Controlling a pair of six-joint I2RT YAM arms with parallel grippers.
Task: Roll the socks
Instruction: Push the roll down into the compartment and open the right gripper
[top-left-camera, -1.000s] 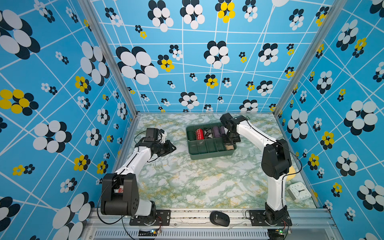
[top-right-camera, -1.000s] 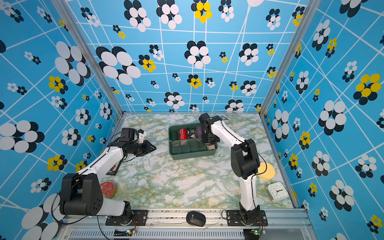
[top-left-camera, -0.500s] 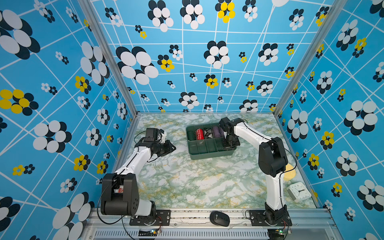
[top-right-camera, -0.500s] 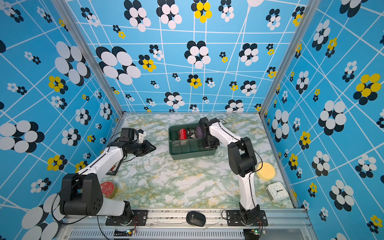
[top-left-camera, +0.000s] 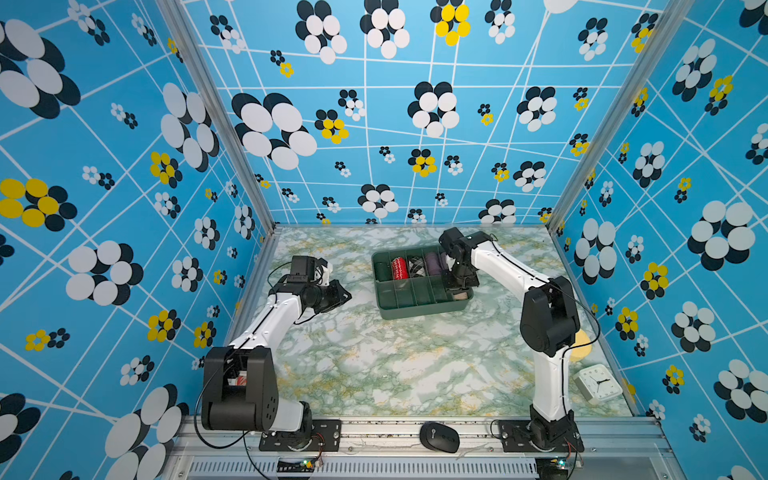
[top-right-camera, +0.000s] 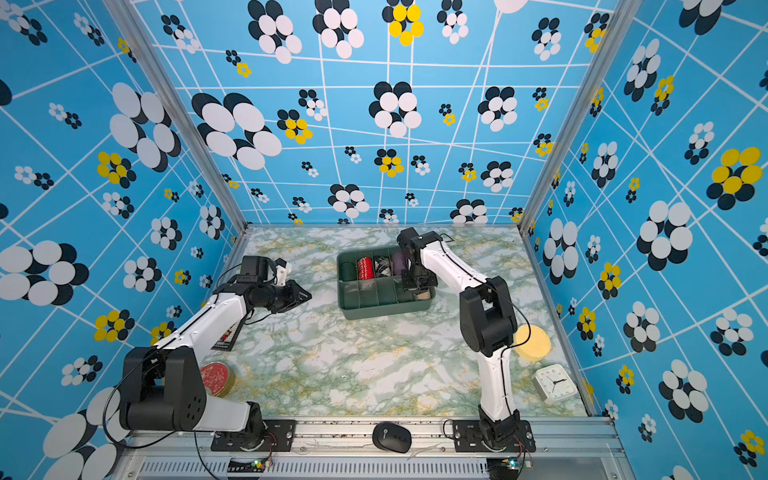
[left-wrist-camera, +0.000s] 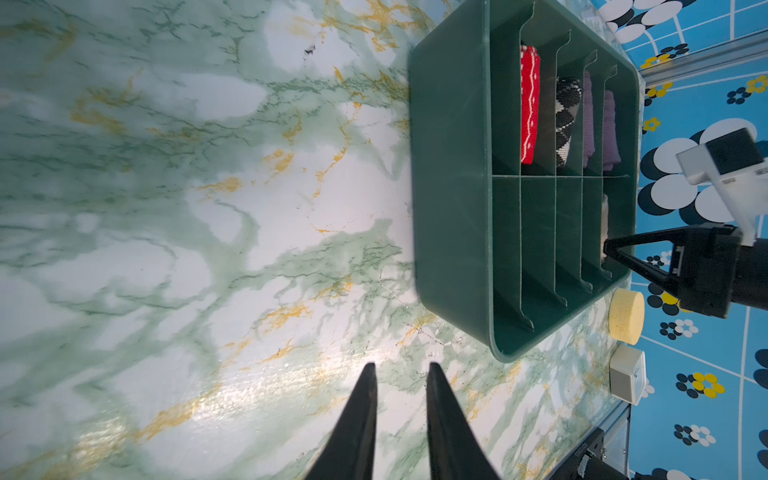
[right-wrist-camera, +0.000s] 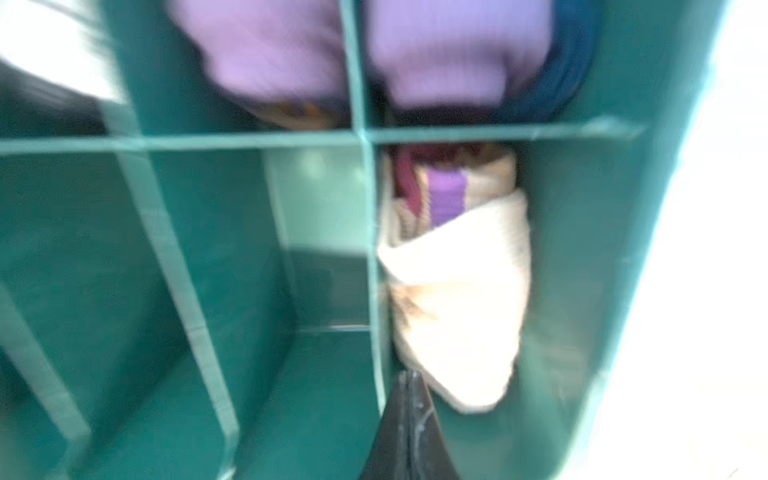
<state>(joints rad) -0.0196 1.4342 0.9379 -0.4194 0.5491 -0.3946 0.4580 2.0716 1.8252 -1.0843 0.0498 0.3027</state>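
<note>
The socks (right-wrist-camera: 457, 291) lie as a tan ribbed bundle, with purple and maroon showing at one end, in the near right compartment of the green tray (top-left-camera: 415, 313). In both top views only a scrap of the socks (top-left-camera: 459, 296) (top-right-camera: 424, 296) shows under the right arm. My right gripper (right-wrist-camera: 411, 374) is shut with nothing between its fingers. Its tips are down in that compartment, right at the bundle's end and beside a divider. My left gripper (left-wrist-camera: 401, 365) hovers low over bare table left of the tray (left-wrist-camera: 449, 166), slightly open and holding nothing.
The tray's far compartments hold a red roll with white pattern (top-left-camera: 398, 268), a black-and-white argyle roll (top-left-camera: 417, 266) and purple rolls (top-left-camera: 433, 262). A yellow sponge (top-right-camera: 533, 343) and white clock (top-right-camera: 555, 384) sit near right. A red tin (top-right-camera: 215, 378) lies near left.
The right arm has shifted slightly over the tray's right end, its gripper staying shut. The left arm has not moved.
</note>
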